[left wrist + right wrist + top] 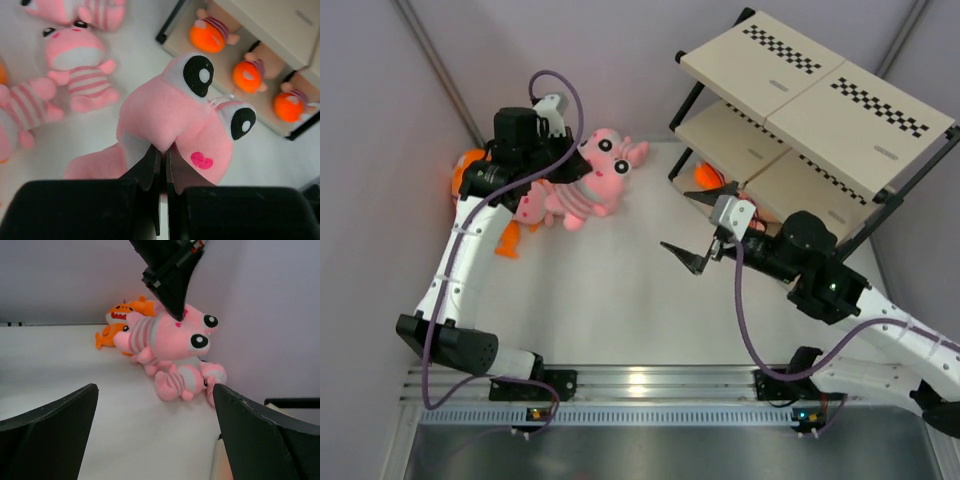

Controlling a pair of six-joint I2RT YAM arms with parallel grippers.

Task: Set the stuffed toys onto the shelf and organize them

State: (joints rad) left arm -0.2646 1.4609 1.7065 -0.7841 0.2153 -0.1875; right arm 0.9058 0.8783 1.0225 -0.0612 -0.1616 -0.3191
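A white table (620, 310) fills the middle of the scene, its surface matte with soft shadows. Pale lilac-grey walls (370, 150) close it in on the left, far and right sides. A thin grey pole (440, 70) slants along the far left wall, and another (905, 35) stands at the far right. Along the near edge runs a ribbed aluminium rail (650, 380), with a brushed metal sheet (670, 455) just nearer.

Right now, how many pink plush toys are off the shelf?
4. One pink toy is clamped in the left gripper. Three lie on the table: middle toy, left toy, top-edge toy, partly cropped. Others may be hidden.
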